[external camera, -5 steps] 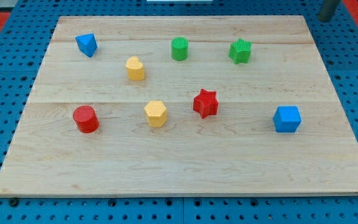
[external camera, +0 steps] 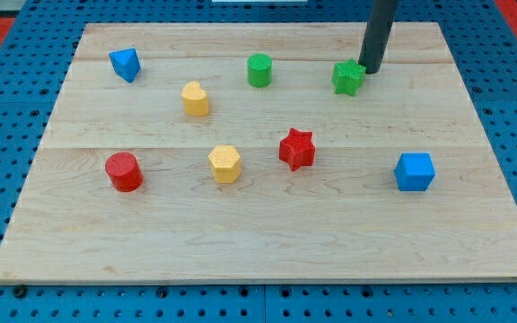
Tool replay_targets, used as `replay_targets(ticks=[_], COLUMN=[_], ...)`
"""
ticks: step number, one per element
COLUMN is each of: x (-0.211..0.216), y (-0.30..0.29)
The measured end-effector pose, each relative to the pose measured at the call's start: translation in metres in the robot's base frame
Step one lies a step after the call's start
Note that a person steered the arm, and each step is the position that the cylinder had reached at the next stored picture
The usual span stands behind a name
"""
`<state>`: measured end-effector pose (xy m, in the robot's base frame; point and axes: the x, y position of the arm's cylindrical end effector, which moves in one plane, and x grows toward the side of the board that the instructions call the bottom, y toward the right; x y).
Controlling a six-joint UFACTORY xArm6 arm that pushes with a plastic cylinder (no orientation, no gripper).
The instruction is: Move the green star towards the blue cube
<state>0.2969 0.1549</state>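
The green star (external camera: 348,78) lies near the view's top, right of centre, on the wooden board (external camera: 267,233). My tip (external camera: 369,70) stands just to the star's upper right, touching or almost touching it. The blue cube (external camera: 415,171) sits lower down at the view's right, well below and right of the star.
A green cylinder (external camera: 259,70) lies left of the star. A red star (external camera: 297,149) is in the middle. A yellow block (external camera: 196,99), a yellow hexagonal block (external camera: 225,163), a red cylinder (external camera: 124,171) and a blue triangular block (external camera: 126,64) lie to the left.
The rod has come in from the view's top right corner to the green star's upper right side. The star has shifted very slightly down.
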Motion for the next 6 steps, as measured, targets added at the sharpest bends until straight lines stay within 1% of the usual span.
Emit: replay_targets(ticks=[1, 2, 3, 4, 5, 6], x=[-0.024, -0.009, 0.04, 0.059, 0.014, 0.048], y=[-0.022, -0.055, -0.039, 0.001, 0.022, 0.074])
